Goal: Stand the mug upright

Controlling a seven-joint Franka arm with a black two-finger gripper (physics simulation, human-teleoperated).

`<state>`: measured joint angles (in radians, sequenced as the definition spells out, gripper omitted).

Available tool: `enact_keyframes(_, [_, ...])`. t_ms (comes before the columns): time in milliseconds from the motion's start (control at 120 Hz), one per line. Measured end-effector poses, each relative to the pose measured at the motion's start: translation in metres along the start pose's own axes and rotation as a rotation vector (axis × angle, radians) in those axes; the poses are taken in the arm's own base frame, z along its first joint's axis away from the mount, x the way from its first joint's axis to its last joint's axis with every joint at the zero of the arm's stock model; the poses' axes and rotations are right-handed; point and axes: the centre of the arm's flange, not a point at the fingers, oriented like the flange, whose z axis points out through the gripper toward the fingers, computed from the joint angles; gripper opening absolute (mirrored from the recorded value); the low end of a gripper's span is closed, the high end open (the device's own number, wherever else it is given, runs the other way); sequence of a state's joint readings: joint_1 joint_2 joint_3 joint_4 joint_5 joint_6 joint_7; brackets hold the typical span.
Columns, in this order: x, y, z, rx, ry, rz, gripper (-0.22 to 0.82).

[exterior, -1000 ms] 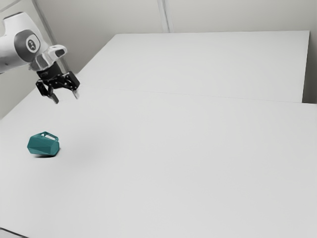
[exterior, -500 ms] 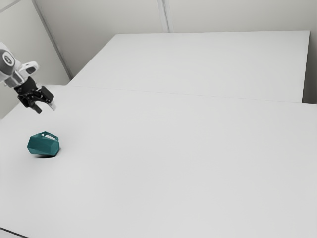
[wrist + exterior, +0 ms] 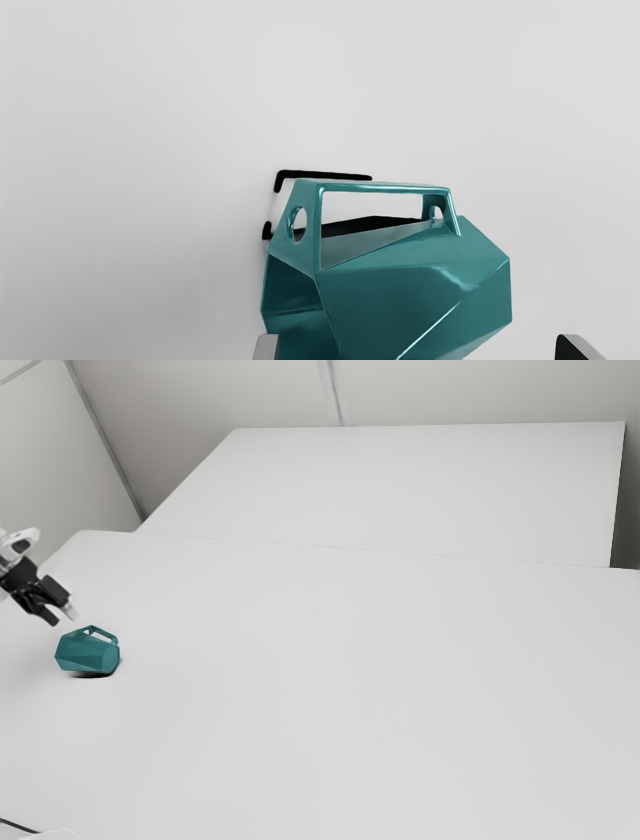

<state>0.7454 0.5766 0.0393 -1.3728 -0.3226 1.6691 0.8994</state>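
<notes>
Item 1. Claw [image 3: 62,618], black, two-fingered: fingers wide apart, nothing held. In the exterior view it hangs low, just above the mug and toward the exterior view's left

Item 2. Mug [image 3: 88,653], teal, faceted, one: lying on its side on the table, not upright. Its mouth [image 3: 295,300] is at one finger; its closed end points toward the other finger, with bare space between. Whether the nearer finger touches the rim cannot be told. Handle [image 3: 385,186], angular, along the upper side in the exterior view

Item 3. Shadow [image 3: 325,174], dark: beside the handle

Item 4. Table [image 3: 350,690], white, plain: bears the mug

Item 5. White panel [image 3: 430,490], beyond the table; walls [image 3: 180,420], pale grey, behind all

Condition: uprighting outstanding. Step in hand, as judged: getting a hold on the mug. The next move calls for centring the fingers over the body, lowering them astride it and closing; after that, a lift and about a quarter turn to put the closed end down. Points of care: the finger by the mouth may land on the rim or slip inside, and the slanting facets may let the mug roll or slide under a squeeze
</notes>
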Motion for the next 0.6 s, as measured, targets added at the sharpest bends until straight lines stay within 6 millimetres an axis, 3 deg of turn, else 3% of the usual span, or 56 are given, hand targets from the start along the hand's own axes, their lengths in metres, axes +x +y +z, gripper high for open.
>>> enact_keyframes(183, [-0.006, -0.031, -0.003, -0.052, 0.048, 0.011, 0.60])
enact_keyframes(292, [-0.022, -0.048, -0.001, -0.101, 0.066, -0.010, 0.60])
enact_keyframes(442, [-0.042, -0.065, 0.004, -0.173, 0.093, -0.039, 0.60])
enact_keyframes(600, [-0.047, -0.072, 0.014, -0.251, 0.125, -0.035, 0.60])
